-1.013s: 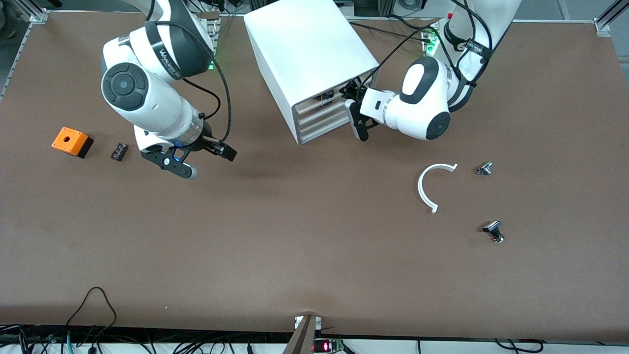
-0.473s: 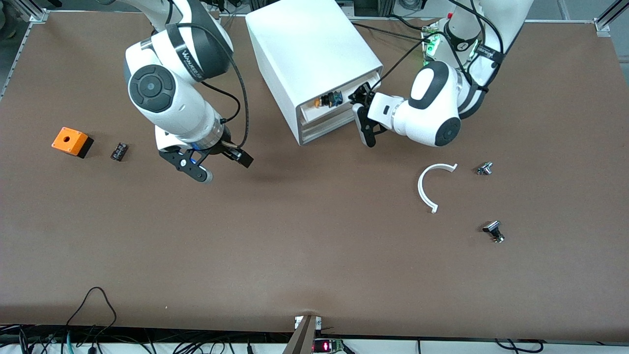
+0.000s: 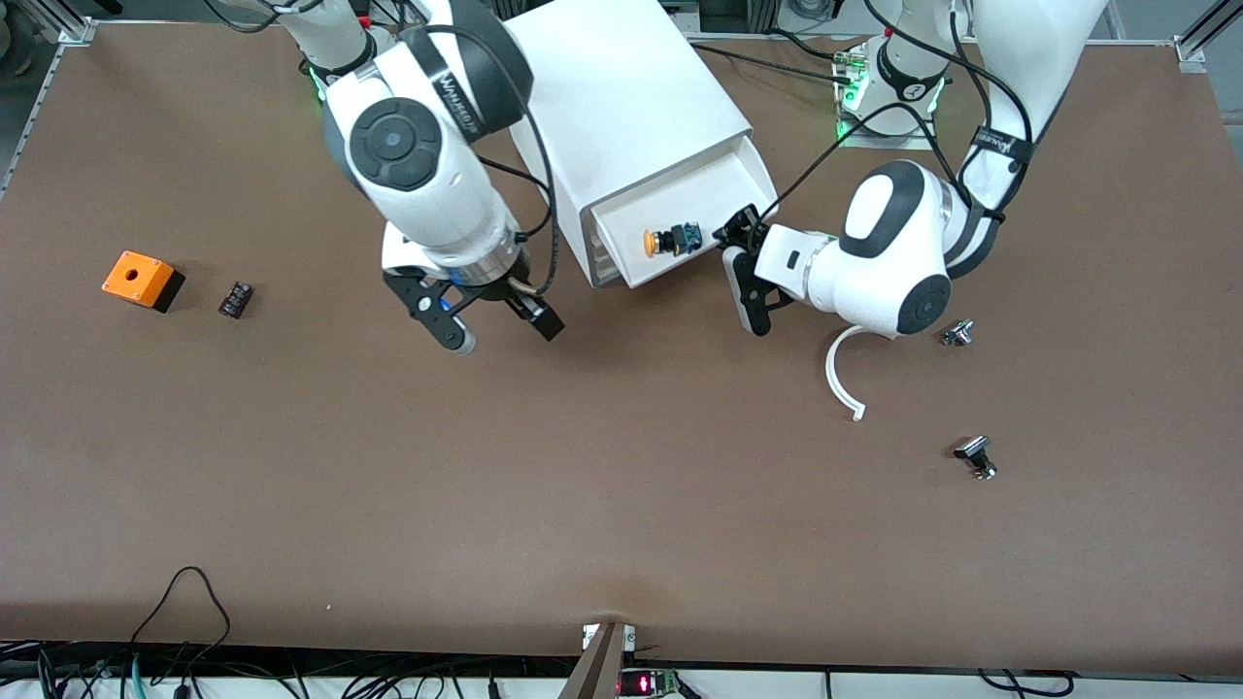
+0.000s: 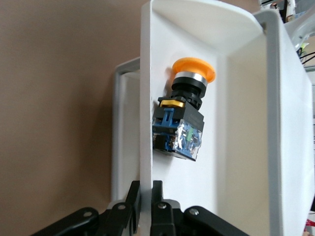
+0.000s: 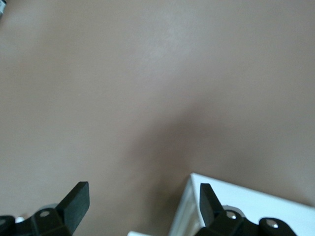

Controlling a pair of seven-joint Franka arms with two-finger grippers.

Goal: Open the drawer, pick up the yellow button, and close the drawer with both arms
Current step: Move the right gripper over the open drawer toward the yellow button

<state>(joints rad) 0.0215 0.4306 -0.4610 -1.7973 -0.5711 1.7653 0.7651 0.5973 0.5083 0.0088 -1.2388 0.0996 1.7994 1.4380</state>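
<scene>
Top drawer (image 3: 680, 228) pulled out w/ orange-capped button (image 3: 670, 240) lying sideways inside.

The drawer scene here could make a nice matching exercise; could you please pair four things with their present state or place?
Things:
1. button
2. left gripper
3. right gripper
4. orange cube

States or places:
A. open, over bare table beside the cabinet
B. lying in the pulled-out drawer
C. on the table toward the right arm's end
D. shut on the drawer's front panel

Pairs: 1-B, 2-D, 3-A, 4-C
</scene>
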